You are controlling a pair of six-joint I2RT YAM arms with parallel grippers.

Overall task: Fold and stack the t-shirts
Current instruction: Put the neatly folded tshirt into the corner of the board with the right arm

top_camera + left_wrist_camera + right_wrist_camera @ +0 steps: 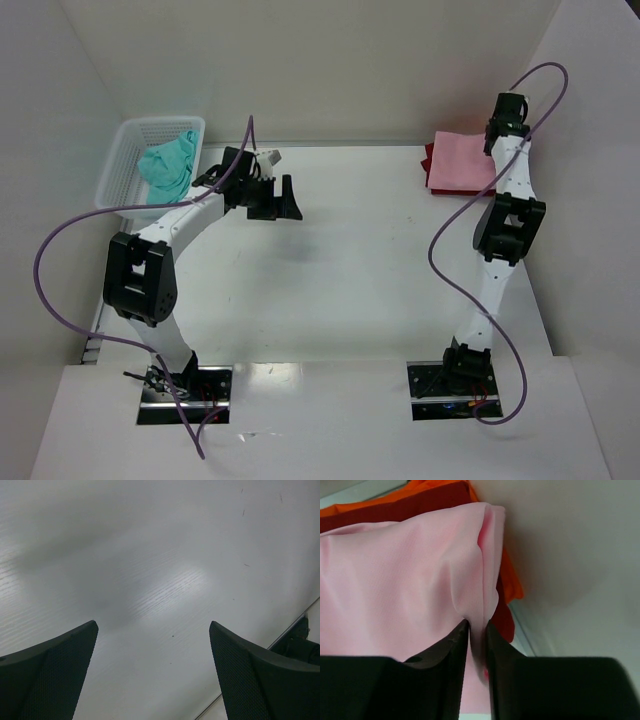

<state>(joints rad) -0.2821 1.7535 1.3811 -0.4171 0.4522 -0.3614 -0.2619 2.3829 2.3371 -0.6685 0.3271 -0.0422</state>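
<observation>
A folded light pink t-shirt (460,160) lies on a red t-shirt (428,160) at the table's far right corner. My right gripper (494,148) reaches down onto the pink one's right edge. In the right wrist view the fingers (455,645) of this gripper (477,626) pinch a fold of the pink t-shirt (395,580), and the red t-shirt (395,510) shows beneath it. A crumpled teal t-shirt (168,165) lies in the white basket (122,150) at the far left. My left gripper (283,206) hovers open over bare table (160,555), its tips (152,625) wide apart and empty.
White walls enclose the table on the left, back and right. The stack sits close to the right wall (570,540). Purple cables loop from both arms. The table's edge (300,615) appears at the right of the left wrist view.
</observation>
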